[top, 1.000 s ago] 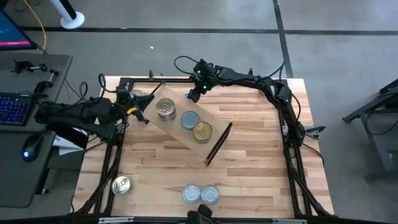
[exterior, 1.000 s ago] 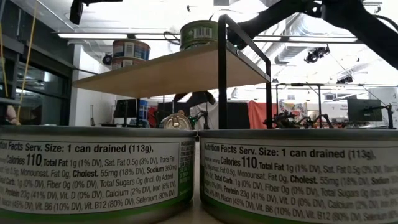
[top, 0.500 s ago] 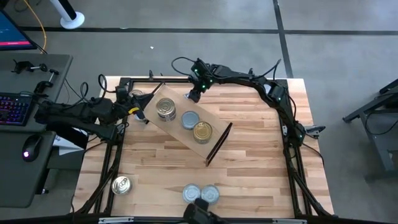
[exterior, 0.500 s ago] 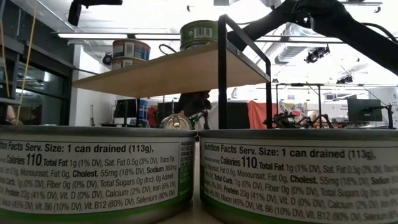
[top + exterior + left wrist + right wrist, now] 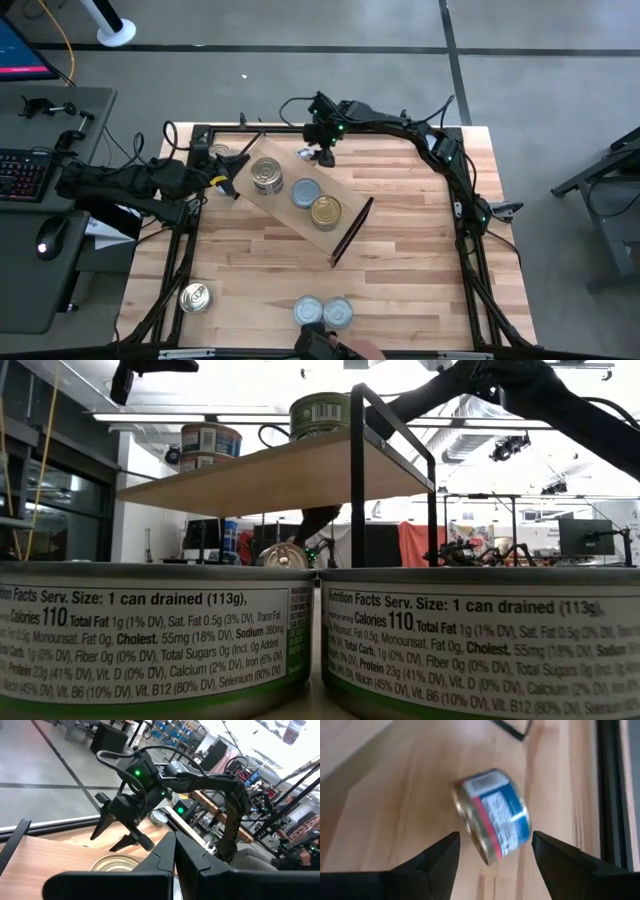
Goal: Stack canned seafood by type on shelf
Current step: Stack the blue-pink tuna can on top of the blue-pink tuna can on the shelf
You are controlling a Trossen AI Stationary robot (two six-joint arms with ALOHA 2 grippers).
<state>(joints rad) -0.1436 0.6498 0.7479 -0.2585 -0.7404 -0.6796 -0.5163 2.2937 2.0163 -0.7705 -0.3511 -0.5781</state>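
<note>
The shelf [image 5: 296,224] stands askew mid-table with four tins of canned seafood on its board: a silver-topped stack of two, one pale blue [image 5: 306,193] and one gold [image 5: 325,211]. Behind it, near the table's far edge, a blue-and-red-labelled can [image 5: 492,815] lies on its side on the wood [image 5: 304,153]. My right gripper [image 5: 495,837] hangs open just above this can, slanting down, one finger on either side and not touching it [image 5: 322,157]. My left gripper [image 5: 230,185] waits at the shelf's left end, its fingers shut on nothing [image 5: 174,842].
Two pale-blue cans [image 5: 308,311] [image 5: 338,313] stand side by side at the near edge. A silver pull-tab can [image 5: 195,296] sits near the left front corner. Another can [image 5: 221,152] lies under my left arm at the far left. Bare wood stretches right of the shelf.
My right gripper has rolled its wrist round above the lying can and shifted slightly toward the table's right, still open. The can and the shelf have stayed where they were.
</note>
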